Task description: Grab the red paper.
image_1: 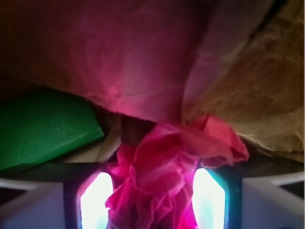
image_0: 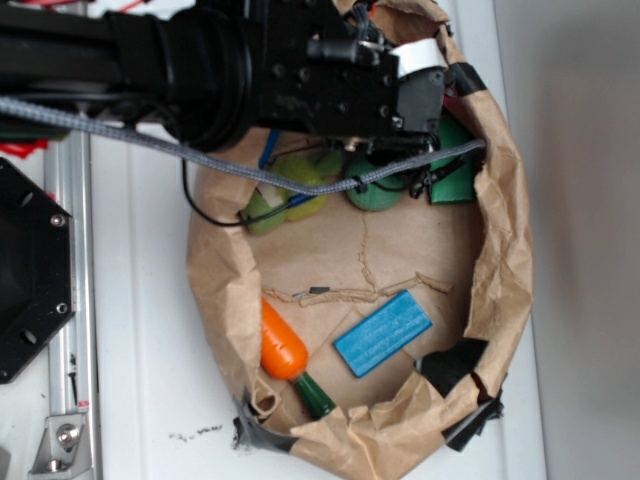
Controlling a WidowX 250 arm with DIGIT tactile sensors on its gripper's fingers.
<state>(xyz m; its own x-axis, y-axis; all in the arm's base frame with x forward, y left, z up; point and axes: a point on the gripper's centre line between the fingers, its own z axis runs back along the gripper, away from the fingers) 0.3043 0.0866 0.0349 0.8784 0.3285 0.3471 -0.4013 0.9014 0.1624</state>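
The red paper (image_1: 164,176) is pinched between the 2 fingers (image_1: 97,202) of the gripper (image_1: 152,200), just beside the brown paper bag (image_1: 252,86) wall.

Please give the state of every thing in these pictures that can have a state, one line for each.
red paper: crumpled, between the pincer fingers.
pincer: fingers on both sides of the red paper; full closure cannot be told.
paper bag: open, lying on the table, rim rolled and taped.
carrot: lying flat in the bag.
blue block: lying flat in the bag.
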